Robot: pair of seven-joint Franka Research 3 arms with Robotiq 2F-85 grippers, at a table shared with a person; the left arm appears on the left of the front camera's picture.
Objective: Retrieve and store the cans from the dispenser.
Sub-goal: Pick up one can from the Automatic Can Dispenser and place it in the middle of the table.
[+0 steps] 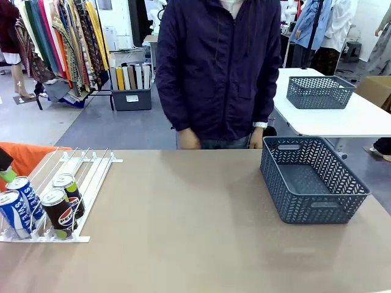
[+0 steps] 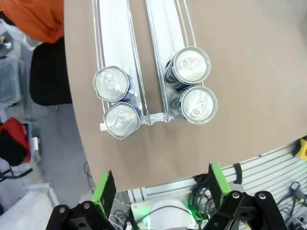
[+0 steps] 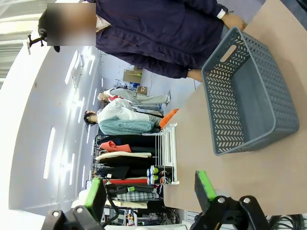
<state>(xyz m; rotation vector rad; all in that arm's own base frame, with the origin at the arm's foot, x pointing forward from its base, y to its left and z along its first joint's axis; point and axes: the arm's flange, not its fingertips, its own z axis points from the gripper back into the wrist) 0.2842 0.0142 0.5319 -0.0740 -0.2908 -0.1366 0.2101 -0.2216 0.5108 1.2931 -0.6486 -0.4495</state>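
Note:
Four cans stand at the low front end of the white dispenser (image 1: 91, 177) at the table's left. Two blue cans (image 1: 17, 212) fill the left lane and two black Pepsi cans (image 1: 61, 207) fill the right lane. From above, the left wrist view shows the silver tops of the blue cans (image 2: 116, 100) and the black cans (image 2: 193, 84) on the dispenser (image 2: 115, 33). My left gripper (image 2: 159, 188) hangs open above the table's near edge, short of the cans and holding nothing. My right gripper (image 3: 149, 191) is open and empty, far from the dispenser (image 3: 165, 153).
A dark grey lattice basket (image 1: 293, 195) stands empty on the right side of the table, and its wall (image 3: 220, 120) faces the right wrist camera. A person in a dark jacket (image 1: 220, 67) stands at the far edge. An orange cloth (image 1: 30, 159) lies behind the dispenser.

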